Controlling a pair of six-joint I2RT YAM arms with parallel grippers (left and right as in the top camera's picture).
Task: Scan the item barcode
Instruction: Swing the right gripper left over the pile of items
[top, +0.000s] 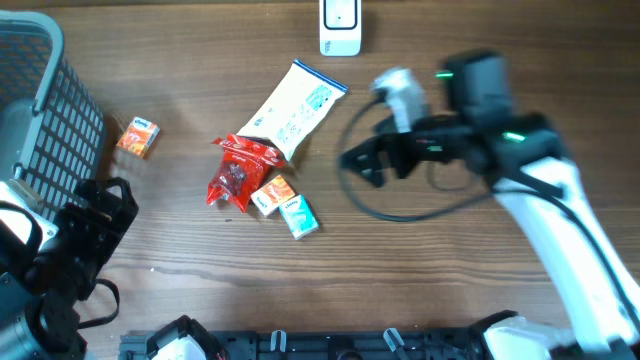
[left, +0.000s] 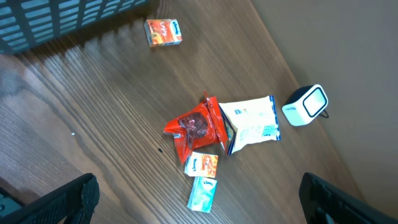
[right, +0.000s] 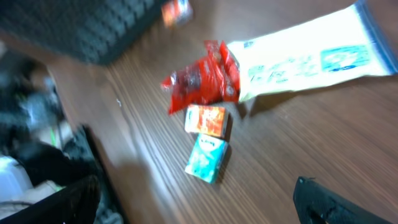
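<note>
the overhead view looks straight down on the worktop (top: 420, 290) from well above. the left wrist view looks down aslant from the near left side, also high. the right wrist view sits lower and closer, blurred, facing leftward. all three share the red packet (top: 238, 170) and white pouch (top: 295, 108) at mid-worktop.

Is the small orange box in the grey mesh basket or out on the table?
Out. The small orange box lies flat on the wooden table, beside the grey mesh basket, not inside it.
</note>
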